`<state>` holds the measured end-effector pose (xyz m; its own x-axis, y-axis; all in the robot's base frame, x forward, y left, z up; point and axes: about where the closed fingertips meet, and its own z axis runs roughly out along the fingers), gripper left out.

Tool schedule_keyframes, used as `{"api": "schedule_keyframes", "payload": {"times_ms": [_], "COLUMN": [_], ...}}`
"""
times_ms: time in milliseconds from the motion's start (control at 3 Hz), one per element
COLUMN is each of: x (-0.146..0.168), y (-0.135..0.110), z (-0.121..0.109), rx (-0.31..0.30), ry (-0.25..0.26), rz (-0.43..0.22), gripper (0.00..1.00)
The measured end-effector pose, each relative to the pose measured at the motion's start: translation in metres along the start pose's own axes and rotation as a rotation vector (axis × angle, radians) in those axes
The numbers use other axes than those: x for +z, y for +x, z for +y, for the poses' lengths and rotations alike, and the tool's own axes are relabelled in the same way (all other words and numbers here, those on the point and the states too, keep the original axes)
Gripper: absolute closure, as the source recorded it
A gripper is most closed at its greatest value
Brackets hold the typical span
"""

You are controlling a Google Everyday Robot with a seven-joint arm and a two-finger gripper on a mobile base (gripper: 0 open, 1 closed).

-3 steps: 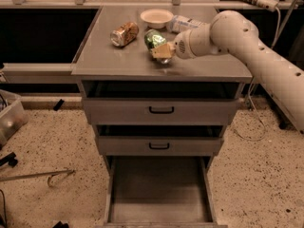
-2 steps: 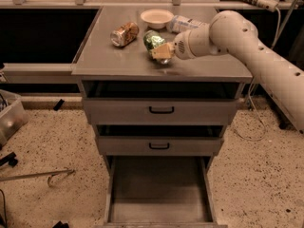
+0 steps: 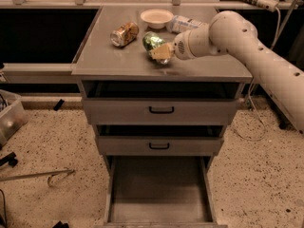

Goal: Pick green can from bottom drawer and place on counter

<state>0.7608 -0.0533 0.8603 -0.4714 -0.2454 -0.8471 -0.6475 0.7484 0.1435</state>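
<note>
The green can [image 3: 153,41] is at the middle of the counter [image 3: 114,61], tilted, right at its surface. My gripper [image 3: 161,53] reaches in from the right and is opening at the can's lower right end. I cannot tell whether the can rests on the counter. The bottom drawer [image 3: 159,191] is pulled open below, and its grey floor is bare.
A tan-orange can [image 3: 124,33] lies on its side at the back left of the counter. A white bowl [image 3: 156,18] and a pale packet [image 3: 183,23] sit at the back. The two upper drawers [image 3: 161,110] stand slightly open. A plastic bin [image 3: 9,118] and a metal tool [image 3: 38,175] are on the floor at left.
</note>
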Motion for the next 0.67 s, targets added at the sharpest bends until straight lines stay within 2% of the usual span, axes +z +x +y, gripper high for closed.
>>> {"api": "schedule_keyframes", "payload": {"times_ms": [333,667], "x": [0.0001,0.0002], "y": [0.0,0.0001], "z": [0.0,0.0001], "rx": [0.0,0.0], "ry": [0.0,0.0], "rz": [0.0,0.0], "gripper": [0.11,0.0]}}
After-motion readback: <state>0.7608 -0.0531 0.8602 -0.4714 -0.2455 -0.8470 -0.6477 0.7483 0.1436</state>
